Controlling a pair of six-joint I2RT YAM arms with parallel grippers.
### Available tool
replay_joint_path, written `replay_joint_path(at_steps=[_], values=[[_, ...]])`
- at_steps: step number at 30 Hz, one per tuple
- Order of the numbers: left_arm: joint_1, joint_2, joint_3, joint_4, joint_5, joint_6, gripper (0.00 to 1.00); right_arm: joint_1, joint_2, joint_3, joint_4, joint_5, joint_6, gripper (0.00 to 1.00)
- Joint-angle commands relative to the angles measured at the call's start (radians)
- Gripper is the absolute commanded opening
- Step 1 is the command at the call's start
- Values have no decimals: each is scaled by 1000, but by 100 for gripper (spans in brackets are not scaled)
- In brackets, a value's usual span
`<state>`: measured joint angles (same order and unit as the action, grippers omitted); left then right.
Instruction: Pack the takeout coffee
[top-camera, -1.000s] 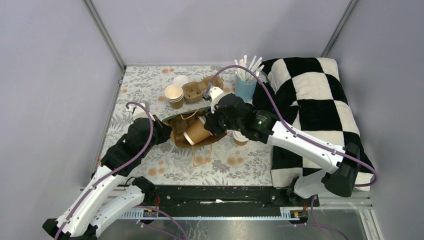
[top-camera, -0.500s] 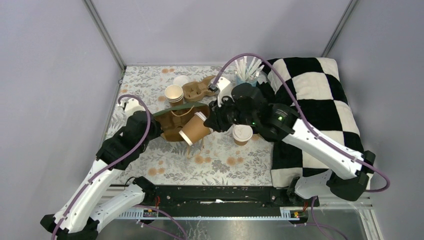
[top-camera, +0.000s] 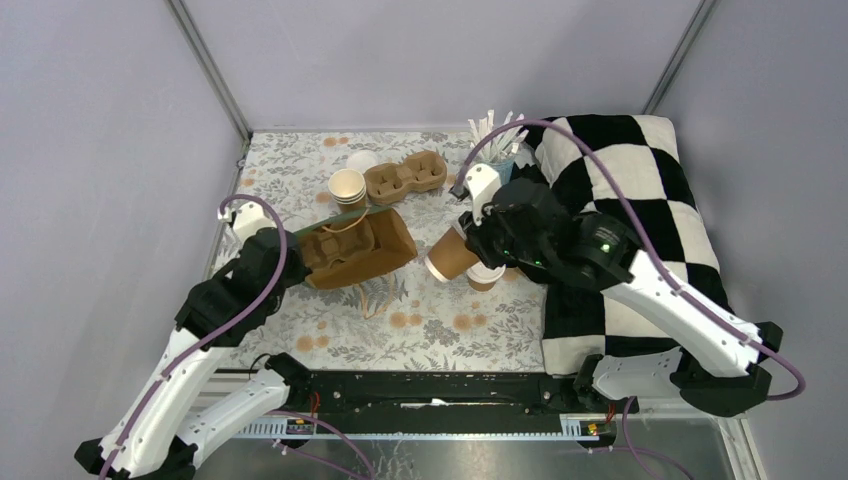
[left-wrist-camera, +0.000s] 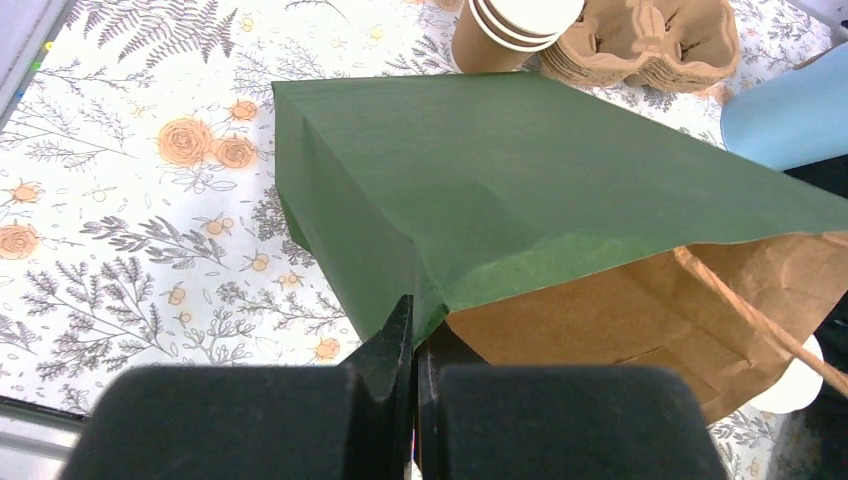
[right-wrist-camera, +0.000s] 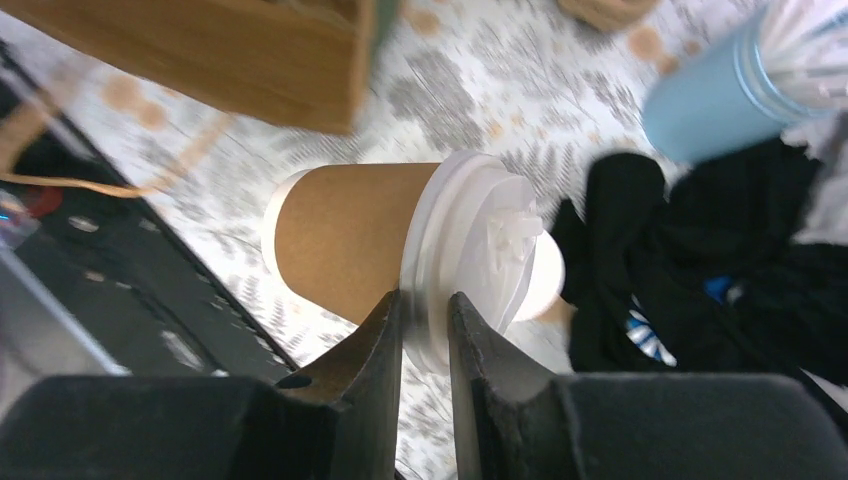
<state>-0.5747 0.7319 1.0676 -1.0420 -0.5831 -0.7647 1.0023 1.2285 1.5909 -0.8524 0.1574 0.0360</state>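
Note:
My right gripper (top-camera: 474, 246) is shut on the white lid rim (right-wrist-camera: 470, 250) of a tan kraft cup (top-camera: 450, 259), holding it tilted on its side above the table, right of the bag. In the right wrist view the cup (right-wrist-camera: 350, 240) points left. The second lidded cup (top-camera: 488, 277) stands on the table just under it, partly hidden. My left gripper (top-camera: 297, 241) is shut on the near edge of a paper bag (top-camera: 355, 250), green outside and brown inside, its mouth facing right. In the left wrist view the gripper (left-wrist-camera: 415, 330) pinches the bag (left-wrist-camera: 520, 190).
A stack of empty kraft cups (top-camera: 348, 190), a brown pulp carrier (top-camera: 405, 177) and a loose white lid (top-camera: 362, 160) sit behind the bag. A light-blue cup of straws (top-camera: 493, 160) stands at the back. A black-and-white checked cloth (top-camera: 630, 200) covers the right side.
My right gripper has drawn the lidded cup out of the bag's mouth and moved it right. My left gripper has pulled the bag left.

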Motion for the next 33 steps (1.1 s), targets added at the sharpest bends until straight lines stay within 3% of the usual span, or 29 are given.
replay_joint_path(at_steps=[1, 9, 18, 28, 33], values=[[3, -7, 69, -29, -21, 1, 0, 3, 70, -87, -47, 156, -100, 16], [3, 47, 155, -167, -82, -64, 0, 196, 257, -191, 91, 440, -167, 17], [3, 11, 135, -202, -132, -86, 0, 323, 387, -333, 180, 696, -92, 20], [3, -19, 107, -199, -130, -73, 0, 394, 492, -352, 139, 659, 71, 23], [3, -27, 101, -195, -129, -63, 0, 405, 493, -333, 112, 642, 88, 36]])
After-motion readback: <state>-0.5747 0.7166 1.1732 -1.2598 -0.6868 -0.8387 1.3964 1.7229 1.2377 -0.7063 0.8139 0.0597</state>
